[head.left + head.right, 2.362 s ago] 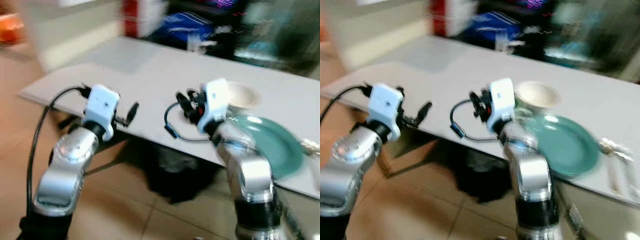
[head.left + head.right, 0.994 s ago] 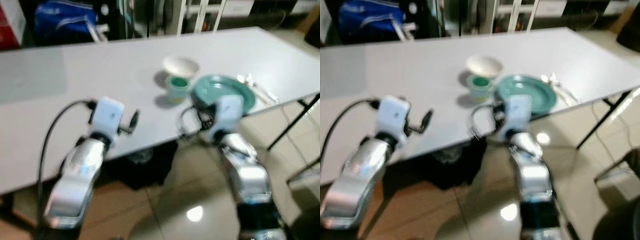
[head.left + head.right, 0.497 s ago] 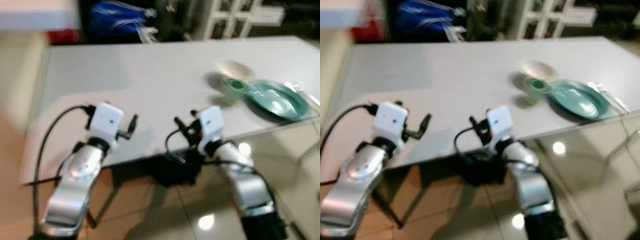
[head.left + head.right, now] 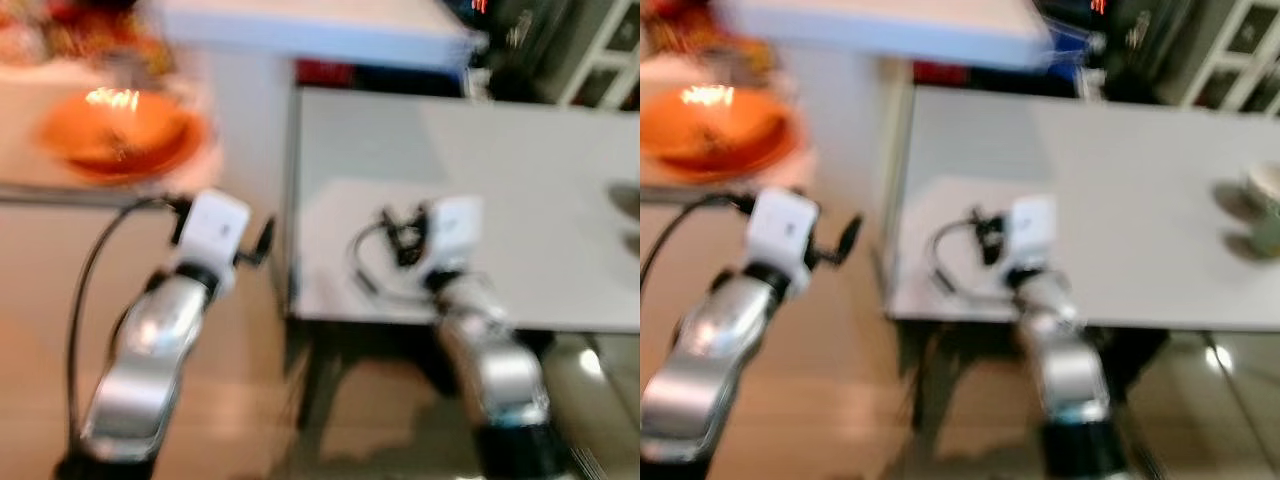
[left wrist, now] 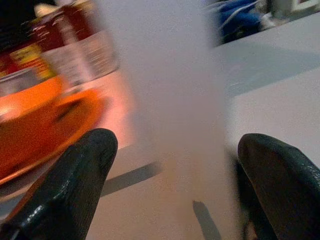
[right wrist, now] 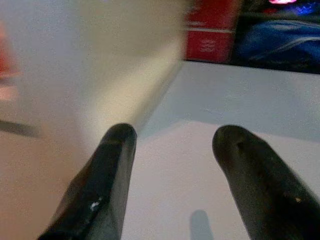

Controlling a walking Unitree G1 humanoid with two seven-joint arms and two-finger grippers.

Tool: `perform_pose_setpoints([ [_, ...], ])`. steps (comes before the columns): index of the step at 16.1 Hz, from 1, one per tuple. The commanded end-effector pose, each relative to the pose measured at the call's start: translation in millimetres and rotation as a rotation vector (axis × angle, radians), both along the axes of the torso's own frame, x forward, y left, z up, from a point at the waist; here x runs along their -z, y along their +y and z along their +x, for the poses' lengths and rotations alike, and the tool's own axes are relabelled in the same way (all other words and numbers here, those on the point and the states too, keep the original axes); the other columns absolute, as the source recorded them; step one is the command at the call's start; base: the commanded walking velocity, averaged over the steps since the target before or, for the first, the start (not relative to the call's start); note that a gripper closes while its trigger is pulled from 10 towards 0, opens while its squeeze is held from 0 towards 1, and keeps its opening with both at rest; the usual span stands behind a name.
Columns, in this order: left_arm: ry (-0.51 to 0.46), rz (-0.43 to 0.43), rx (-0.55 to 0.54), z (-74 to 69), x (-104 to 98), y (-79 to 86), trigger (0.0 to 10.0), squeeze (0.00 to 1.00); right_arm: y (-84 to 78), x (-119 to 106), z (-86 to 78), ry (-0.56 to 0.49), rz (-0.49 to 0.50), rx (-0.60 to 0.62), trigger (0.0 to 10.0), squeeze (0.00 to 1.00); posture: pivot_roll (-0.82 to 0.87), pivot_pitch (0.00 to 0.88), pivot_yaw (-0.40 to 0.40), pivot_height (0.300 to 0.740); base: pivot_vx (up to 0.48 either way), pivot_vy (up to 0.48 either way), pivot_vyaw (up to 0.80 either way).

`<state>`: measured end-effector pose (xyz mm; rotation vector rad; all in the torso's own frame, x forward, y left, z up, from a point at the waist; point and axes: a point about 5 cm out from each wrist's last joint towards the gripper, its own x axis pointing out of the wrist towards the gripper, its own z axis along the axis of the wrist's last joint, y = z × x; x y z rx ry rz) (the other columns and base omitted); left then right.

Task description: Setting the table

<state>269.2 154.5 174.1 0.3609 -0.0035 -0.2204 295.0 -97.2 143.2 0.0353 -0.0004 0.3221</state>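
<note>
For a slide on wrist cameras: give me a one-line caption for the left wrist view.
Open left gripper facing a blurred orange bowl and the white table.

One white bench (image 4: 520,190) stands before the robot, with one orange bowl (image 4: 115,135) on a separate surface off to the left. At the bench's far right edge sit one pale bowl (image 4: 1267,183) and one cup (image 4: 1266,237), both blurred. Two silver arms reach forward.
</note>
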Motion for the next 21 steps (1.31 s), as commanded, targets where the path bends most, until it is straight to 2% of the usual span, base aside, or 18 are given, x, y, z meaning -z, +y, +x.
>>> perform_pose_setpoints([
  [1, -0.005, -0.009, 0.051, -1.0, -2, -9.7, 10.0, 0.00, -10.1, -3, 0.1, -0.018, -0.008, 0.018, 10.0, 0.00, 0.02, 0.000, -0.052, 0.740, 0.000, 0.480, 0.00],
  [3, -0.016, -0.017, 0.102, -4.3, -4, -14.7, 10.0, 0.00, -10.3, -5, -1.0, -0.035, 0.015, -0.001, 10.0, 0.00, 0.02, 0.000, -0.053, 0.740, 0.000, 0.480, 0.00],
  [4, -0.062, -0.061, 0.206, -10.7, -13, -25.1, 10.0, 0.00, -12.3, -8, -2.8, -0.057, 0.051, -0.004, 10.0, 0.00, 0.02, 0.000, -0.055, 0.740, 0.000, 0.480, 0.00],
  [6, -0.124, -0.232, 0.466, -31.2, -37, -52.2, 10.0, 0.00, -17.4, -13, -6.0, -0.089, 0.098, -0.011, 10.0, 0.00, 0.02, 0.000, -0.055, 0.740, 0.000, 0.480, 0.00],
  [7, -0.144, -0.248, 0.497, -34.3, -43, -56.2, 10.0, 0.00, -19.2, -17, -6.7, -0.109, 0.113, -0.008, 10.0, 0.00, 0.02, 0.000, -0.052, 0.740, 0.000, 0.480, 0.00],
  [9, -0.147, -0.212, 0.376, -22.0, -42, -46.2, 10.0, 0.00, -21.5, -21, -5.8, -0.129, 0.130, 0.008, 10.0, 0.00, 0.02, 0.000, -0.051, 0.740, 0.000, 0.480, 0.00],
  [10, -0.115, -0.125, 0.188, -5.4, -31, -27.6, 10.0, 0.00, -22.1, -22, -5.0, -0.130, 0.130, 0.015, 10.0, 0.00, 0.02, 0.000, -0.051, 0.740, 0.000, 0.480, 0.00],
  [11, -0.040, -0.044, 0.019, 4.9, -15, -3.2, 10.0, 0.00, -22.6, -23, -4.4, -0.132, 0.127, 0.023, 10.0, 0.00, 0.02, 0.000, -0.049, 0.740, 0.000, 0.480, 0.00],
  [13, -0.009, -0.097, -0.009, 3.7, -10, 2.2, 10.0, 0.00, -23.5, -24, -3.4, -0.135, 0.117, 0.028, 10.0, 0.00, 0.02, 0.000, -0.051, 0.740, 0.000, 0.480, 0.00],
  [14, -0.017, -0.102, 0.033, 0.8, -12, -4.6, 10.0, 0.00, -25.8, -26, -2.4, -0.135, 0.110, 0.035, 10.0, 0.00, 0.02, 0.000, -0.054, 0.740, 0.000, 0.000, 0.00],
  [16, -0.034, -0.086, 0.052, 2.4, -14, -11.9, 10.0, 0.00, -27.3, -27, -1.5, -0.146, 0.075, 0.035, 10.0, 0.00, 0.02, 0.000, -0.055, 0.740, 0.000, 0.000, 0.00],
  [21, -0.035, -0.100, 0.072, 3.8, -16, -17.1, 10.0, 0.00, -41.0, -39, 5.6, -0.175, 0.058, 0.101, 10.0, 0.00, 0.01, 0.000, -0.054, 0.740, 0.435, 0.000, 0.80],
])
